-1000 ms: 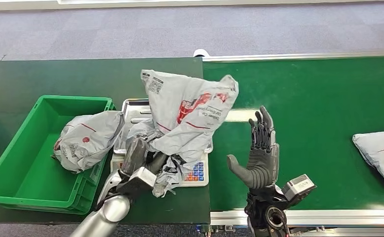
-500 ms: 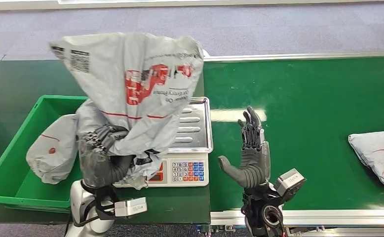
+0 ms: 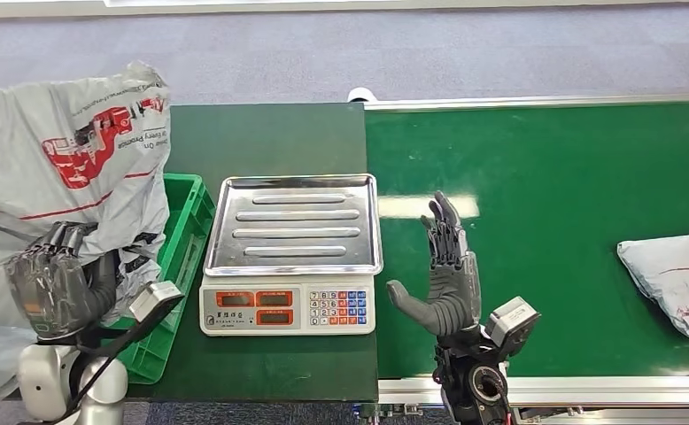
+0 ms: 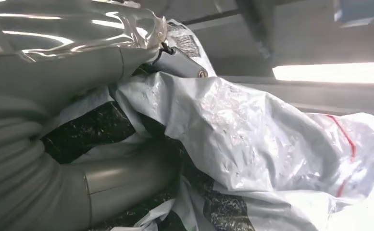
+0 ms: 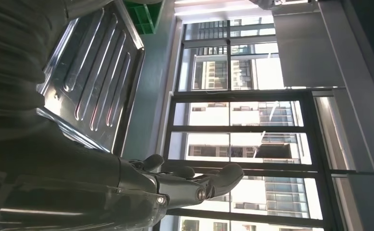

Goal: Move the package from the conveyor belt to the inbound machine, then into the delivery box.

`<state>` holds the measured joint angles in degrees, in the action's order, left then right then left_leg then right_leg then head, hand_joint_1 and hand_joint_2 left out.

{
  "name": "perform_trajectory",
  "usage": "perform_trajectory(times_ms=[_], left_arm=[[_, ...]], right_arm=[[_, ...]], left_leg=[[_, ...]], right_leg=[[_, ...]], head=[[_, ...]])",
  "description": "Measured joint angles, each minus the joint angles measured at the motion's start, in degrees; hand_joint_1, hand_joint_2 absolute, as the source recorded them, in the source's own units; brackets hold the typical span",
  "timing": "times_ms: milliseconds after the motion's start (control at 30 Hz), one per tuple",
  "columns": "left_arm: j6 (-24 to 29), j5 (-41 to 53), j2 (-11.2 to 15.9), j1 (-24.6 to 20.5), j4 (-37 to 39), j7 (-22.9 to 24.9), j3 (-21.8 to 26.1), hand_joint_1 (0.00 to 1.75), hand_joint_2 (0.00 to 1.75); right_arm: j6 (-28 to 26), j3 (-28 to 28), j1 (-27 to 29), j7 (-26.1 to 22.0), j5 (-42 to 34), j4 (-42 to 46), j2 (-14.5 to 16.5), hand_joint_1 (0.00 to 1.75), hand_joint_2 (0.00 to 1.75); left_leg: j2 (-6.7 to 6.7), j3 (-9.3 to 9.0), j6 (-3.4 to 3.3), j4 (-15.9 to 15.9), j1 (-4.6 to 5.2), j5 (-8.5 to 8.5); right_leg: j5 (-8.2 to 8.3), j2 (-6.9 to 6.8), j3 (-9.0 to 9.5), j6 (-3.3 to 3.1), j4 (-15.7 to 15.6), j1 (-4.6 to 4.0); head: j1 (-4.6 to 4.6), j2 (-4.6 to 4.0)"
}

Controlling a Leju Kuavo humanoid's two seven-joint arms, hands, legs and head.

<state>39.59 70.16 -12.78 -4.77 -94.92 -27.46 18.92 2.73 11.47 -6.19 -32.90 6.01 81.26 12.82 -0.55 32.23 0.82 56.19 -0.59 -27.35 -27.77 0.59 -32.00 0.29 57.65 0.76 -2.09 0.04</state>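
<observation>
Left of the scale (image 3: 290, 257), the left hand (image 3: 53, 292) grips a grey package (image 3: 66, 168) with red print, its fingers closed around the crumpled plastic, and holds it up above the green box (image 3: 174, 257). The box stands just beside the scale on the dark bench (image 3: 270, 133). Right of the scale, the right hand (image 3: 447, 274) stands upright over the green conveyor belt (image 3: 545, 177), fingers spread and holding nothing. Far right of the scale, a second grey package (image 3: 677, 279) lies on the belt.
</observation>
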Motion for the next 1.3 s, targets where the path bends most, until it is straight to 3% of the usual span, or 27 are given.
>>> perform_trajectory(times_ms=[100,167,367,500,633,733,867,1300], left_arm=[[-1.9,1.8,2.3,0.2,2.4,13.4,0.0,1.75,1.75],[-4.4,2.7,4.1,0.5,4.1,19.7,-0.5,1.75,1.75],[-14.6,3.7,7.7,0.7,9.2,26.6,-3.8,1.75,1.75],[-17.3,4.0,9.2,0.6,11.7,27.4,-6.1,1.71,1.75],[-18.4,2.9,9.9,0.6,12.9,26.0,-8.7,0.11,1.75],[-16.5,-2.0,9.9,0.7,12.8,22.5,-11.0,0.00,1.75],[-13.9,-9.9,9.6,0.8,11.6,17.6,-14.0,0.00,1.75],[-13.6,-11.4,9.4,1.2,10.7,16.7,-17.3,0.00,1.75]], right_arm=[[0.4,0.0,0.1,0.6,0.5,0.0,-0.1,0.00,1.75],[0.6,0.0,0.1,0.8,0.8,0.0,-0.2,0.00,1.75],[0.9,0.0,0.2,0.9,1.3,0.0,-0.4,0.00,1.75],[1.0,0.0,0.2,0.9,1.4,0.0,-0.4,0.00,1.75],[1.4,-0.1,0.4,0.9,1.4,0.0,-0.5,0.00,1.75],[2.0,-0.1,0.7,1.0,0.9,0.0,-0.5,0.00,1.75],[2.1,-0.1,0.7,1.3,-0.3,-0.1,-0.5,0.00,1.75],[2.1,0.0,0.7,1.4,-0.9,-0.8,-0.4,0.00,1.75]], left_leg=[[0.01,0.00,0.00,0.0,0.00,-0.01],[-0.01,-0.01,0.01,0.0,0.00,0.00],[0.03,0.00,0.01,0.0,0.00,0.00],[-0.01,0.00,0.01,0.0,0.01,0.00],[-0.05,0.00,0.01,0.0,0.01,0.00],[-0.06,0.01,0.00,0.0,0.01,0.00],[-0.07,0.01,0.00,0.0,0.01,0.00],[-0.05,0.00,0.01,0.0,0.00,0.00]], right_leg=[[0.00,0.00,-0.02,0.00,0.0,0.01],[0.00,0.00,-0.04,0.00,0.0,0.00],[0.00,0.01,-0.03,-0.01,0.0,0.00],[0.00,0.00,-0.04,0.00,0.0,0.01],[0.00,-0.03,-0.02,0.00,0.0,0.01],[0.00,-0.06,0.00,0.00,0.0,0.02],[0.00,-0.05,0.03,0.00,0.0,0.02],[0.00,-0.04,0.00,0.00,0.0,0.00]], head=[[0.00,0.00],[-0.02,0.00],[0.00,0.00],[0.00,0.00],[-0.01,0.00],[-0.01,0.00],[0.00,0.00],[0.00,0.00]])
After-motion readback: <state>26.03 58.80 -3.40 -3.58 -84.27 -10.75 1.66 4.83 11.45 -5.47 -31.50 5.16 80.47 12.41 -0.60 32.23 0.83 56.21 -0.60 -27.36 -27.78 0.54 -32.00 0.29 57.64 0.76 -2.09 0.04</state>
